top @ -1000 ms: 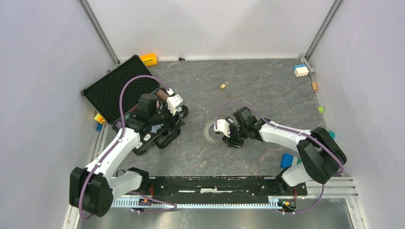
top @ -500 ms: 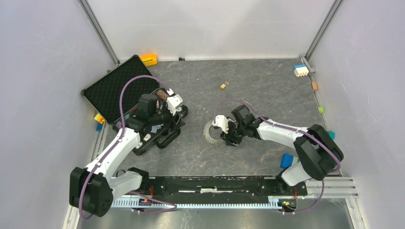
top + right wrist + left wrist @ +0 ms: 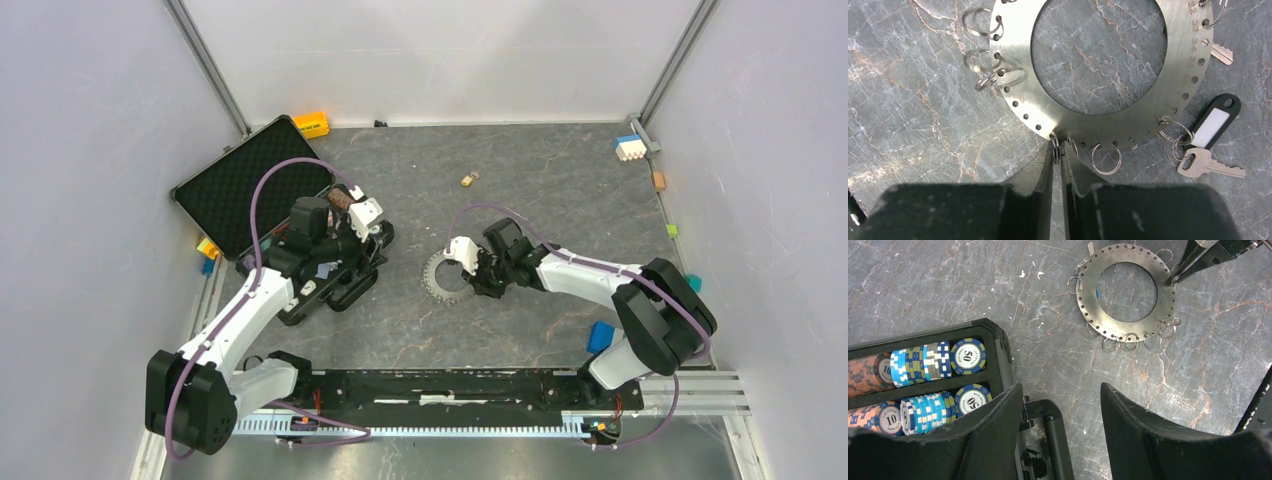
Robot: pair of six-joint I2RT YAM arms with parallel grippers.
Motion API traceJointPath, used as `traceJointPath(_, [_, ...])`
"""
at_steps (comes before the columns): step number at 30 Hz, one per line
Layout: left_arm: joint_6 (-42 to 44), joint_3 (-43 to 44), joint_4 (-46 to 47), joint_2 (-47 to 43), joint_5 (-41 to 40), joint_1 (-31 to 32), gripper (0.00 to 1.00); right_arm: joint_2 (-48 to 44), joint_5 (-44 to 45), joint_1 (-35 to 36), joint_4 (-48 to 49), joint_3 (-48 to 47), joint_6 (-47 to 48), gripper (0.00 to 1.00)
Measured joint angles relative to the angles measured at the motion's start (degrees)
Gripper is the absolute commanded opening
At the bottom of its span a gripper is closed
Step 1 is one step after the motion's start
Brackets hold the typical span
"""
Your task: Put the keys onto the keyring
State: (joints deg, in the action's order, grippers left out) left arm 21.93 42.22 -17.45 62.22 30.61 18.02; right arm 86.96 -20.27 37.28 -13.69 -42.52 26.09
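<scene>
Close to the right arm's base a blue block [image 3: 602,335] lies on the table [image 3: 400,330]. The left gripper [image 3: 1060,390] hangs with its jaws wide apart and nothing between them. It is over the near edge of an open black case [image 3: 1000,347], whose rows hold chips [image 3: 968,356] standing on edge.

Further out, at mid-table, the disc [image 3: 1098,125] lies flat. It is a thin metal ring pierced with small holes round its rim, with wire rings hooked through several of them. The right gripper [image 3: 1058,152] meets that rim, its jaws all but closed on a split ring [image 3: 1055,150]. This ring stands on edge between the fingertips and hangs from a rim hole.

To the right in the wrist view, a silver key [image 3: 1208,165] lies flat on the table just outside the disc. It is joined, along with a black tag [image 3: 1215,122], to doubled rings at the rim. A second key [image 3: 1222,54] pokes out beside the rim further round; how it is attached I cannot tell.

Beyond the disc a small tan thing [image 3: 468,180] sits alone. At the back wall are an orange block [image 3: 311,124] behind the case and a white-and-blue block [image 3: 628,147] in the right corner.
</scene>
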Motion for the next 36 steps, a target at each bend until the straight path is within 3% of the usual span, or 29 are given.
traceJointPath(5, [0.0, 0.0, 0.0, 0.0, 0.2, 0.0, 0.66, 0.0, 1.0, 0.0, -0.2, -0.3, -0.3, 0.00])
traceJointPath(14, [0.2, 0.1, 0.0, 2.2, 1.7, 0.0, 0.66, -1.6, 1.1, -0.7, -1.3, -0.5, 0.9, 0.00])
traceJointPath(20, [1.0, 3.8, 0.0, 6.2, 8.4, 0.7, 0.63, -8.3, -2.9, -2.9, -3.5, -2.0, 6.3, 0.00])
traceJointPath(25, [3.1, 8.9, 0.1, 8.2, 13.7, 6.7, 0.62, -15.8, -9.1, -3.7, -3.9, -5.1, 11.5, 0.00])
traceJointPath(30, [5.0, 14.2, 0.6, 10.4, 16.2, 15.1, 0.54, -20.2, -15.1, -3.7, -3.5, -6.1, 13.2, 0.00])
traceJointPath(36, [5.3, 16.3, 2.8, 11.9, 17.2, 18.4, 0.43, -20.5, -20.8, -3.7, -2.5, -6.2, 12.3, 0.00])
